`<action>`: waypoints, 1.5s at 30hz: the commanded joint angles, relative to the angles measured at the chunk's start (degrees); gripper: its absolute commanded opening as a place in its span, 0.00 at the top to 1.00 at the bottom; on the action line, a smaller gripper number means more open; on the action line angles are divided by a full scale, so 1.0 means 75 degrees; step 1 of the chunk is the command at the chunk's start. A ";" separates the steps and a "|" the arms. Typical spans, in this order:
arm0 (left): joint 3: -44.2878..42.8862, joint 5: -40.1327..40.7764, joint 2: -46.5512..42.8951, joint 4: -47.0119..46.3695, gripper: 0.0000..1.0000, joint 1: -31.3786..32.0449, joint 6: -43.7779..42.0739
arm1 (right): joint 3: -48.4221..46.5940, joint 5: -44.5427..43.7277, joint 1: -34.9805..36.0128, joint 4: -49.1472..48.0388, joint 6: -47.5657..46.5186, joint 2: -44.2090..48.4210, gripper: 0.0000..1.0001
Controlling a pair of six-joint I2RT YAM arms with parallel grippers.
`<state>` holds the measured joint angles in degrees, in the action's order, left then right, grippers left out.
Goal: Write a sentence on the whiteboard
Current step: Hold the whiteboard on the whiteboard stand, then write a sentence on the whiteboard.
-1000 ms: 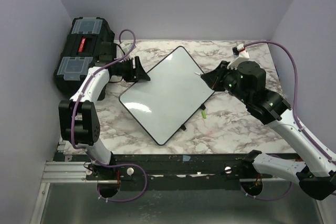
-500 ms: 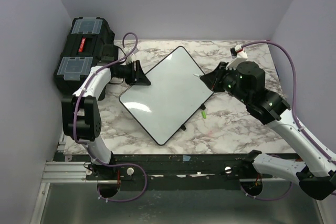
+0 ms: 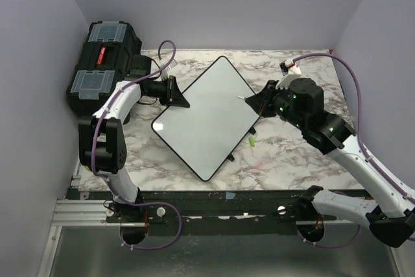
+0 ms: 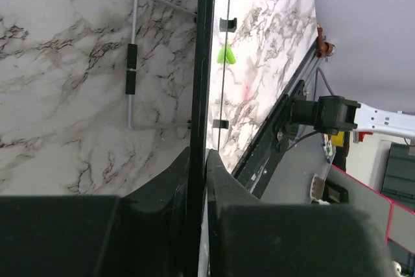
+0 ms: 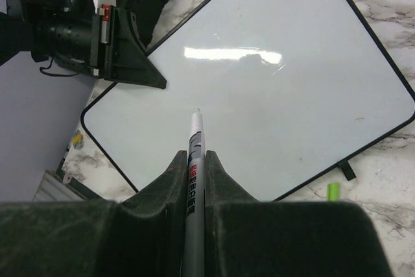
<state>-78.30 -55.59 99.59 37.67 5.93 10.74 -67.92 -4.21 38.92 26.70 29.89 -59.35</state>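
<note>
On the marble desk [image 3: 285, 154], the whiteboard [image 3: 206, 120] lay near the middle, turned like a diamond with one corner toward the back wall and one toward the arms. Its left corner was caught by the left pincer [image 3: 178, 97], which reached in from the toolbox [image 3: 104, 56] side; the left wrist view looked straight along the board's black rim, with a finger pressed to each face, so the pincer was clamped on the board. That corner was raised off the desk. A thin wire bracket [image 4: 133, 63] stood out from the rim on the board's back side. The right pincer [image 3: 255, 100] hung over the board's right corner, its fingers closed together on a marker [image 5: 194, 150] that pointed out over the white face, with its tip just inside the board's right side in the top view; contact between tip and board could not be judged. A small green cap [image 3: 250, 141] lay on the desk just off the board's lower right edge. The toolbox sat at the far left, against the wall.
</note>
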 commanded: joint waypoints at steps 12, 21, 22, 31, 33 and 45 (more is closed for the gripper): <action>-0.0235 0.1285 -0.0572 0.0464 1.00 0.0612 -0.0668 | 0.0337 0.0959 0.0014 -0.0138 -0.0313 0.0003 0.99; -0.0383 0.1643 -0.0884 0.0520 1.00 0.0731 -0.0495 | 0.0064 0.1595 0.0023 0.0260 -0.0626 -0.0395 0.99; -0.0396 0.1677 -0.0937 0.0509 1.00 0.0743 -0.0478 | 0.0036 0.1598 0.0023 0.0298 -0.0632 -0.0436 0.99; -0.0466 0.2490 -0.1184 0.0547 1.00 0.0779 -0.0436 | -0.0554 0.1538 0.0293 0.0862 -0.0960 -0.0973 0.99; -0.0471 0.2457 -0.1230 0.0535 1.00 0.0779 -0.0430 | -0.0771 0.1417 0.0510 0.0977 -0.1022 -0.1172 0.99; -0.0035 0.2440 -0.1760 0.0148 1.00 0.0814 -0.0190 | -0.1309 -0.0473 0.3081 0.0227 -0.0615 -0.2531 0.99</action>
<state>-79.94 -45.39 89.65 41.41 12.36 12.10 -75.83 -2.17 58.30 31.14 23.99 -75.48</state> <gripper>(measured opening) 0.074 0.135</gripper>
